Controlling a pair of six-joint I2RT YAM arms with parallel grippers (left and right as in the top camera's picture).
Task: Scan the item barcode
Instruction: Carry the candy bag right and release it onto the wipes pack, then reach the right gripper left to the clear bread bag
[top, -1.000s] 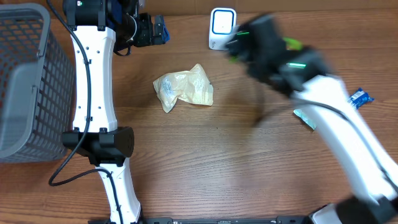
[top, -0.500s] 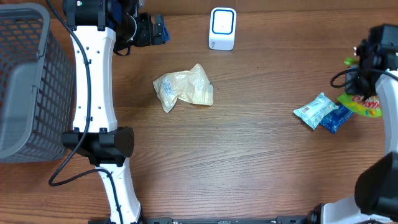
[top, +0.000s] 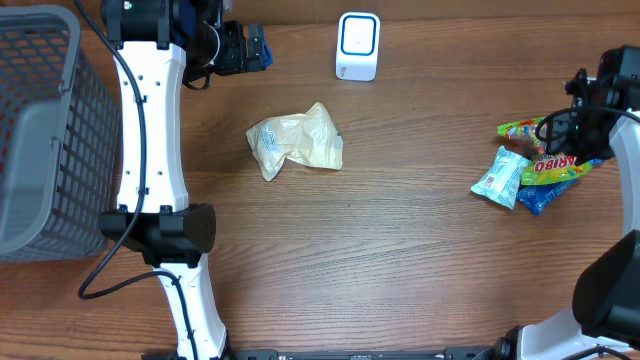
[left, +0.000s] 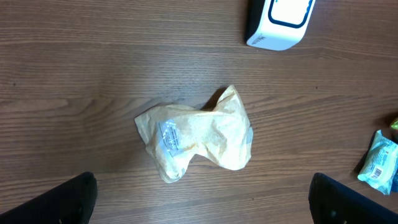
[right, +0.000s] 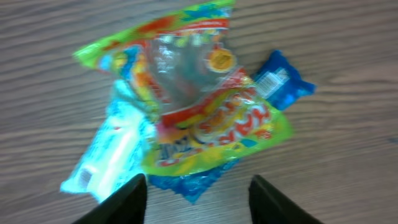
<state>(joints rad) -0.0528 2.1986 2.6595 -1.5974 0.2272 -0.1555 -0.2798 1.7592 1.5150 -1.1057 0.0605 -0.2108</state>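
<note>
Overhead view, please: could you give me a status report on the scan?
Left fingers open, empty. Right fingers open above the gummy bag, not gripping. Bag lies on two blue packets, far from the scanner.

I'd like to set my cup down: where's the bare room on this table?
Widest bare wood lies between the crumpled yellow bag and the snack packets, running to the near edge. Crowded: the packets overlap at right; basket and left arm fill the left.

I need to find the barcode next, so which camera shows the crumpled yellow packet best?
Left wrist: the crumpled yellow packet lies mid-frame, large and unobstructed, its white label facing up. Overhead shows it whole but much smaller. Right wrist doesn't show it at all.
</note>
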